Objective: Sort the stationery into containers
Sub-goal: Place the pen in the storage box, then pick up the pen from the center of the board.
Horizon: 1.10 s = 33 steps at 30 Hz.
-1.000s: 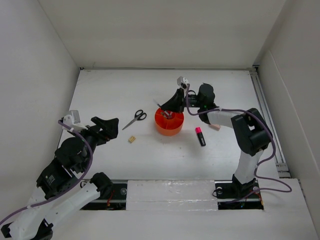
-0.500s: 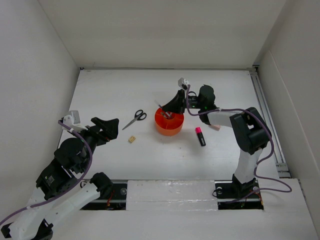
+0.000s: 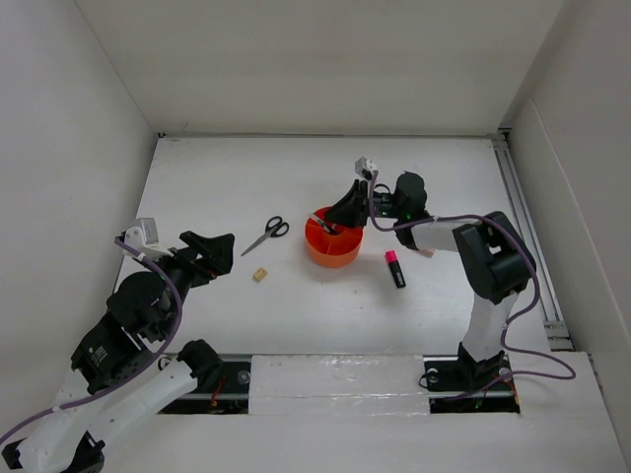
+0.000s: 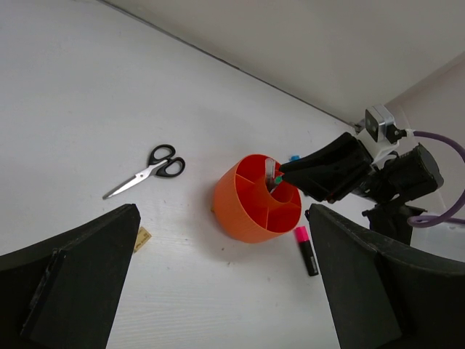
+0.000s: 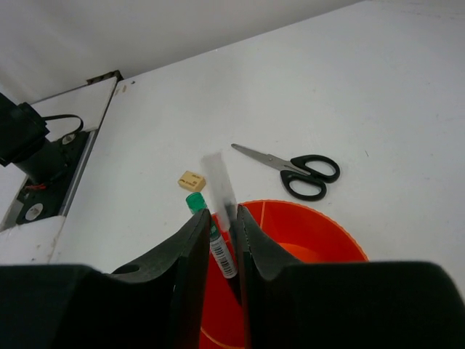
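The round orange organizer [image 3: 332, 248] stands mid-table; it also shows in the left wrist view [image 4: 254, 211] and the right wrist view [image 5: 320, 233]. My right gripper [image 3: 341, 214] hangs over its far rim, jaws only slightly apart [image 5: 224, 236]. Between them stand a green-capped pen [image 5: 195, 201] and a blurred pale-capped pen [image 5: 218, 182], both reaching down into the organizer. Black-handled scissors [image 3: 266, 235] and a tan eraser [image 3: 260, 275] lie left of it. A pink-capped highlighter [image 3: 394, 268] lies to its right. My left gripper [image 3: 211, 246] is open and empty, well to the left.
A small pinkish piece [image 3: 424, 250] lies under the right forearm. A blue cap [image 4: 293, 156] peeks out behind the organizer. White walls close in the table on three sides, with a rail [image 3: 527, 227] along the right edge.
My right gripper has drawn back slightly to the right over the organizer. The pale-capped pen is blurred, moving between the jaws. The left arm has not moved.
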{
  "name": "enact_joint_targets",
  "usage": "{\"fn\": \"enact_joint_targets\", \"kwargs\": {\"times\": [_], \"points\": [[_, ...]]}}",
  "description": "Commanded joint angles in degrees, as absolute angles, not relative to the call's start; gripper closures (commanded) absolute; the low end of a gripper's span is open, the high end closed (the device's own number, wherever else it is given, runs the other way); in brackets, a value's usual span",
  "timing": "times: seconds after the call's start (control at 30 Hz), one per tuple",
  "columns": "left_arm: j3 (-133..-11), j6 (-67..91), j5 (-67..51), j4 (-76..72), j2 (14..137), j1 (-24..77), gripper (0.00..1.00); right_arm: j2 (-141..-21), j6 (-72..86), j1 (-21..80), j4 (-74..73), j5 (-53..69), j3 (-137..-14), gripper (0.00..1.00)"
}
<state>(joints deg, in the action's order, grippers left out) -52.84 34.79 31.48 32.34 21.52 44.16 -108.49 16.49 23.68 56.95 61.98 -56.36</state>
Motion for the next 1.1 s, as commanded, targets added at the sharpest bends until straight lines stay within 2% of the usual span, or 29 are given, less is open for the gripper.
{"fn": "enact_joint_targets", "kwargs": {"times": [0.0, 0.23, 0.43, 0.47, 0.57, 0.6, 0.63, 0.67, 0.83, 0.93, 1.07], "points": [[-52.29, 33.75, 31.11, 29.53, 21.09, 44.03, 0.0, -108.02, 16.17, 23.38, 61.0, 61.96, -55.99, 0.73], [-52.29, 33.75, 31.11, 29.53, 21.09, 44.03, 0.0, -106.88, 18.01, 23.38, 62.84, 62.48, -55.37, 0.67], [-52.29, 33.75, 31.11, 29.53, 21.09, 44.03, 0.0, -97.93, 18.54, 23.99, 61.45, 62.49, -53.71, 0.62], [-52.29, 33.75, 31.11, 29.53, 21.09, 44.03, 0.0, -96.34, 18.54, 24.52, 60.48, 61.88, -53.7, 0.55], [-52.29, 34.27, 31.73, 29.53, 21.62, 44.03, 0.0, -88.79, 15.66, 25.04, 52.96, 58.64, -53.17, 0.48], [-52.29, 34.28, 32.34, 30.14, 22.23, 44.03, 0.0, -86.68, 14.25, 25.05, 49.6, 56.97, -53.17, 0.14], [-52.29, 34.28, 32.34, 30.15, 22.24, 44.03, 0.0, -82.22, 12.41, 25.05, 45.66, 54.95, -53.17, 0.0], [-52.29, 34.97, 32.34, 30.67, 22.76, 44.03, 0.0, -80.09, 9.09, 25.57, 37.78, 52.23, -53.17, 0.0], [-52.82, 36.73, 34.19, 31.73, 23.29, 44.03, 0.0, -70.59, 6.06, 24.71, 17.43, 26.4, -55.19, 0.0], [-52.82, 36.74, 34.19, 31.73, 23.81, 44.03, 0.0, -67.24, 9.05, 20.68, 9.08, 17.88, -55.2, 0.0], [-52.82, 36.74, 34.19, 31.73, 23.82, 44.03, 0.0, -68.55, 10.9, 12.78, -1.65, 13.79, -58.0, 0.0]]}}
